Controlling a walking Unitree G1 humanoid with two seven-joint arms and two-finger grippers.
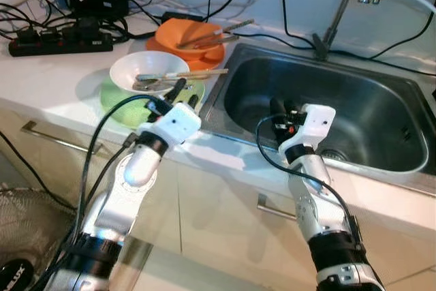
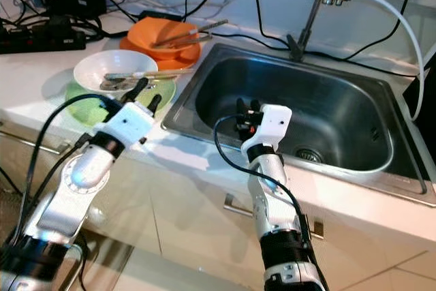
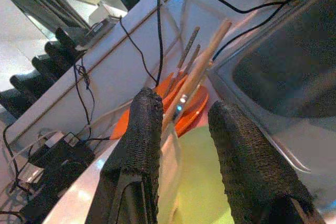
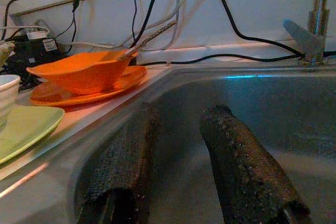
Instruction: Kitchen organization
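Note:
A white bowl holding a spoon and wooden chopsticks sits on a green plate on the counter. Behind it an orange bowl with chopsticks rests on an orange plate. My left gripper hovers open at the white bowl's near right edge, over the green plate; between its fingers the chopsticks show further off. My right gripper hangs open and empty above the steel sink, near its front left wall.
A faucet stands behind the sink. A black power strip, adapters and several cables lie across the back of the counter. Cabinet drawers with handles run below the counter edge. A fan grille sits at the lower left.

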